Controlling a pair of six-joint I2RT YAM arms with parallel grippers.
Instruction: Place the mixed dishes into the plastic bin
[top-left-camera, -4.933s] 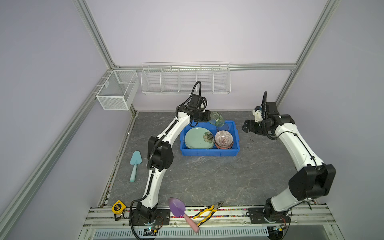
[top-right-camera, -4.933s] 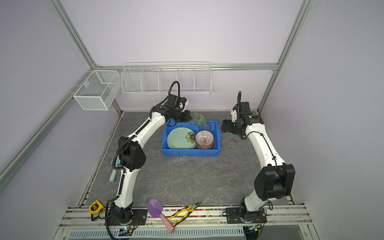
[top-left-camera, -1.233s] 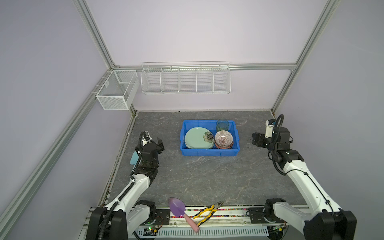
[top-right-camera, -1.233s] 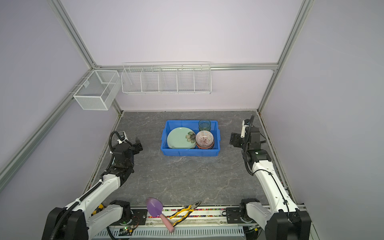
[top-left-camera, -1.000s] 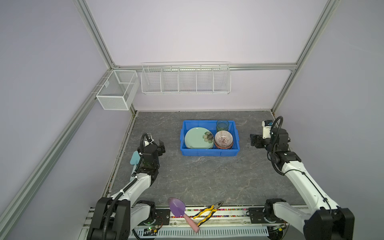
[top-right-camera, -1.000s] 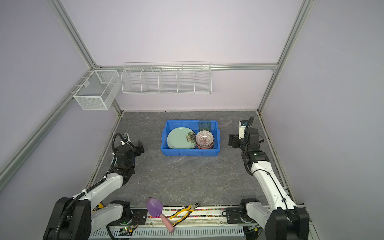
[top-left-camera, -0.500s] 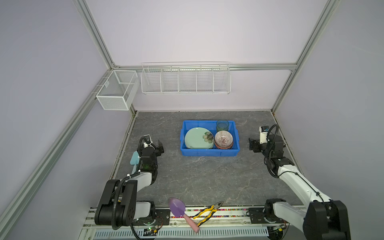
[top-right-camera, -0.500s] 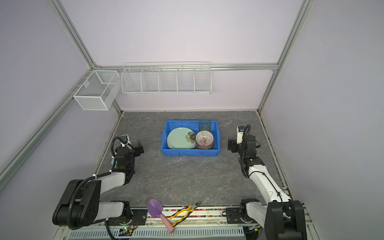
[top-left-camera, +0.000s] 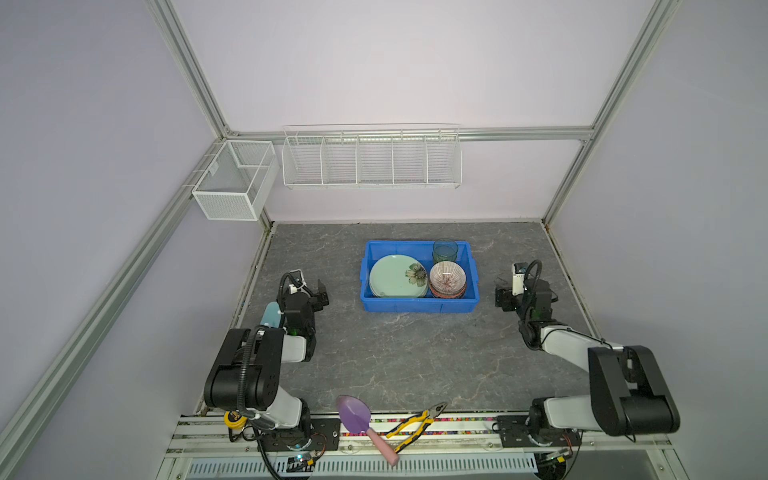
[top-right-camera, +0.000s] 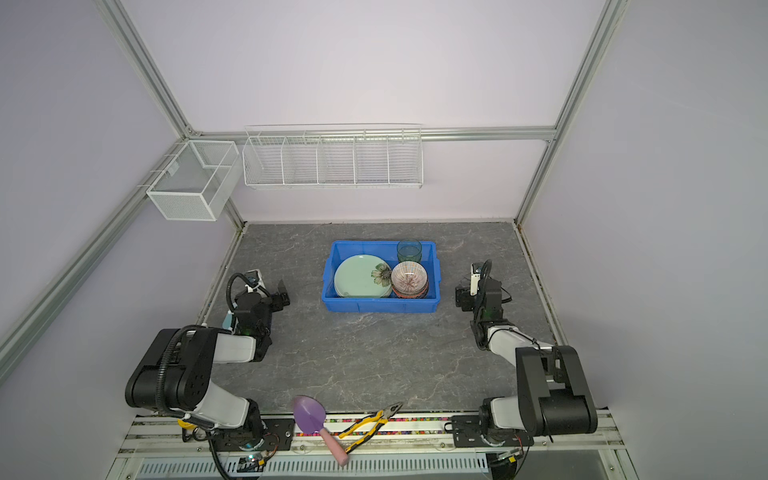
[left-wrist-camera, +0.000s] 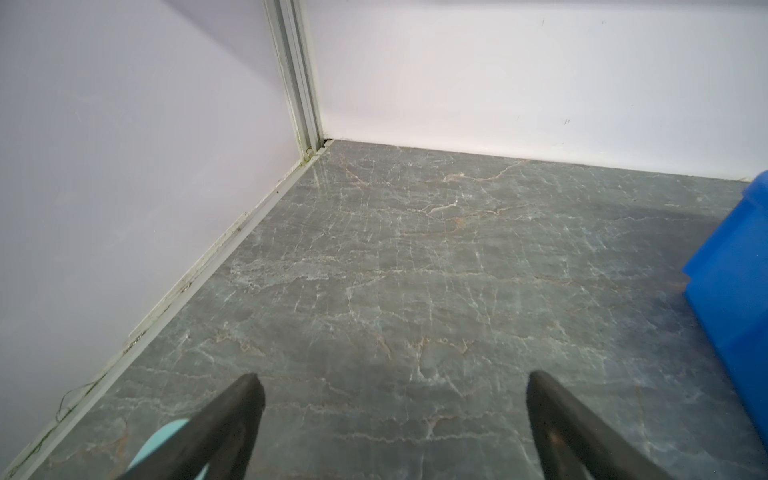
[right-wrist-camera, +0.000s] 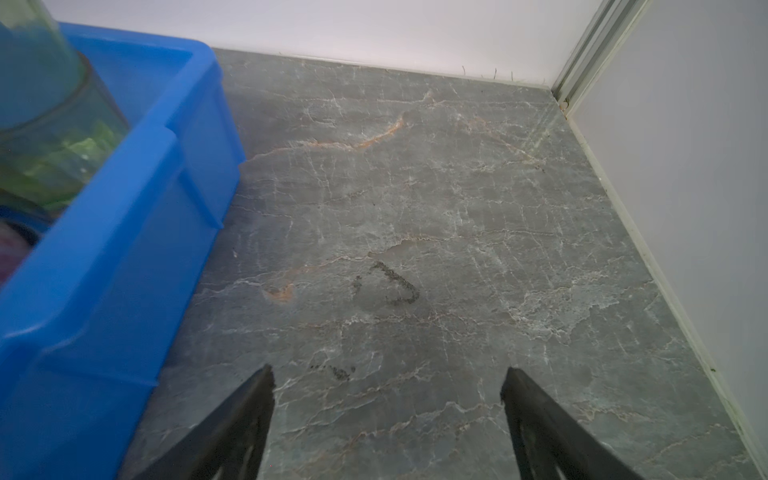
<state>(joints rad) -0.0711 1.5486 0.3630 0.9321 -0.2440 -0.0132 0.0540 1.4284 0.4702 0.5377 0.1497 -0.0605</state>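
Both arms have drawn back from the plastic bin (top-left-camera: 415, 306) since the earlier frames, when the left one held the green tumbler (top-left-camera: 445, 249) above it; now they sit folded low at either side of the tabletop (top-left-camera: 395, 357). The left end effector (top-left-camera: 321, 293) is released, its jaws spread wide with nothing between them, well apart from the bin's left wall, and a teal trowel (top-left-camera: 272, 312) lies just behind it, partly hidden by the arm. The right end effector (top-left-camera: 505, 297) is likewise released and empty, near the bin's right wall but not touching it. The bin stands at the middle of the tabletop. Inside it the tumbler stands upright in the far right corner, a pale green flower plate (top-left-camera: 392, 277) fills the left side, and a pink-striped bowl (top-left-camera: 447, 276) tops a stack of bowls on the right. A purple trowel (top-left-camera: 354, 413) and yellow-handled pliers (top-left-camera: 415, 424) lie along the front edge.
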